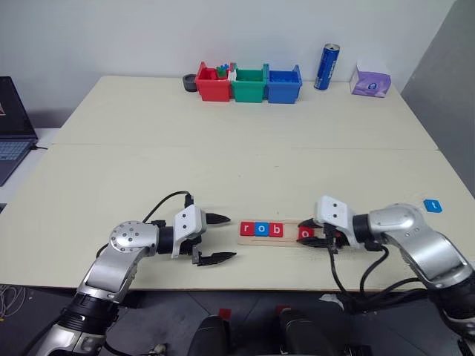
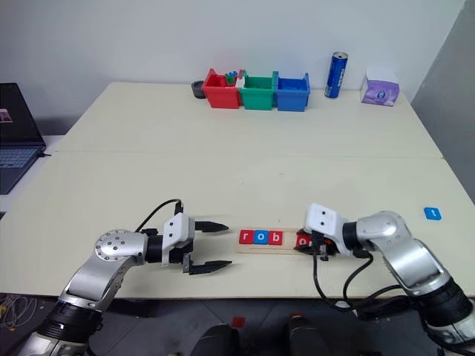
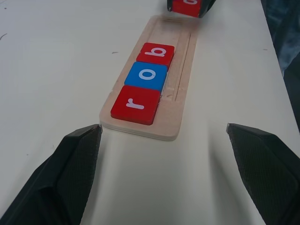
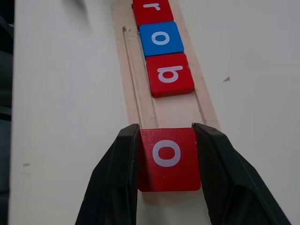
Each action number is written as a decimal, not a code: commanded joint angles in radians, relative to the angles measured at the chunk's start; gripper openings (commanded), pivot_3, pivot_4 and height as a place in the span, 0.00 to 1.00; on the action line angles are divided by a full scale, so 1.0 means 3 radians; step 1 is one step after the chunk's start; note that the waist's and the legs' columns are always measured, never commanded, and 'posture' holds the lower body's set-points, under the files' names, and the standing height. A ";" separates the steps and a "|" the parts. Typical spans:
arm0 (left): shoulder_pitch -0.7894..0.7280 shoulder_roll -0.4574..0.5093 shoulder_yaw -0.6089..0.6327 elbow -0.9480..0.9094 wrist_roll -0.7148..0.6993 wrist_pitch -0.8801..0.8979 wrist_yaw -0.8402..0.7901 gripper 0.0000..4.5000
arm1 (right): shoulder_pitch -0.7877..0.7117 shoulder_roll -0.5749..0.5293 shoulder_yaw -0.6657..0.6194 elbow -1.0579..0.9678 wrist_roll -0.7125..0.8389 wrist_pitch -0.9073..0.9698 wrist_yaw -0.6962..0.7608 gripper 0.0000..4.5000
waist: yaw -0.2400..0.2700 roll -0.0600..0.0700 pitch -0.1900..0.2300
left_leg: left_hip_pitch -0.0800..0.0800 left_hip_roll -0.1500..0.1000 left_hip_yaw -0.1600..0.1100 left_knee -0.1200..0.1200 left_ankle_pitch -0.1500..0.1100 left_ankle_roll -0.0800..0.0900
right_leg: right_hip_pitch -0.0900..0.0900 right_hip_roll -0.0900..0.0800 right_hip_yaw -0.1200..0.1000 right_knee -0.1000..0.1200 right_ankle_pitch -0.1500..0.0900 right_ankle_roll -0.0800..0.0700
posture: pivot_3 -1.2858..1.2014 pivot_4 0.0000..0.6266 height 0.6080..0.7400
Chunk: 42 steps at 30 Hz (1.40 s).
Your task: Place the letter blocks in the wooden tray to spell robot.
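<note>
The wooden tray (image 1: 289,225) lies near the table's front edge. In it sit three letter blocks in a row: red r (image 1: 246,229), blue o (image 1: 260,229) and red b (image 1: 275,230). My right gripper (image 4: 166,127) is shut on a red o block (image 4: 168,159) at the tray's right end, a gap away from the b; whether it rests on the wood I cannot tell. A blue t block (image 1: 433,205) lies on the table far to the right. My left gripper (image 1: 232,237) stands open just left of the tray, holding nothing.
Red (image 1: 212,84), green (image 1: 249,84) and blue (image 1: 283,84) bins line the far edge, with a blue can (image 1: 326,67) and a purple box (image 1: 370,80) to their right. A laptop (image 1: 11,126) sits at the far left.
</note>
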 commanded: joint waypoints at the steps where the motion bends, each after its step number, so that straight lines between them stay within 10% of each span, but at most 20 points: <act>1: -0.0030 0.0006 0.0052 -0.0078 -0.0020 -0.0034 0.0024 1.00 | -0.0189 0.0081 0.0102 0.0076 -0.0120 0.0041 -0.0062 0.31 | 0.0000 0.0000 0.0000 | 0.0000 0.0000 0.0000 0.0000 0.0000 0.0000 | 0.0000 0.0000 0.0000 0.0000 0.0001 -0.0002 | 0.52 0.24 1.00; 24: 0.0079 -0.0020 0.0032 -0.0158 -0.0019 -0.0046 0.0136 1.00 | -0.0474 0.0274 0.0312 0.0407 -0.0216 -0.0047 0.0076 0.31 | -0.0001 0.0000 0.0000 | -0.0001 0.0000 -0.0001 0.0000 0.0000 0.0000 | 0.0000 0.0000 -0.0003 0.0000 0.0008 -0.0013 | 0.52 0.24 1.00; 33: 0.0078 -0.0015 0.0034 -0.0167 -0.0024 -0.0033 0.0134 1.00 | -0.0621 0.0310 0.0016 0.0185 0.0040 0.0272 0.0035 1.00 | 0.0000 0.0001 0.0001 | -0.0001 0.0001 -0.0002 0.0000 0.0000 0.0000 | -0.0001 0.0000 -0.0002 0.0001 0.0008 -0.0014 | 0.52 0.24 1.00; 38: 0.0068 -0.0024 0.0027 -0.0161 -0.0020 -0.0029 0.0136 1.00 | -0.0529 0.0156 -0.0194 -0.0114 0.0192 0.0511 0.0022 1.00 | 0.0001 0.0001 0.0001 | -0.0002 0.0000 -0.0004 -0.0001 0.0000 0.0000 | -0.0001 -0.0001 -0.0004 0.0000 0.0008 -0.0014 | 0.52 0.24 1.00; 42: 0.0067 -0.0022 0.0030 -0.0148 -0.0018 -0.0031 0.0134 1.00 | -0.0233 -0.0046 -0.0220 -0.0252 0.0078 0.0445 -0.0057 0.80 | 0.0011 0.0001 0.0000 | -0.0005 -0.0001 -0.0003 -0.0001 0.0000 0.0000 | -0.0001 -0.0002 -0.0008 -0.0001 0.0008 -0.0013 | 0.52 0.24 1.00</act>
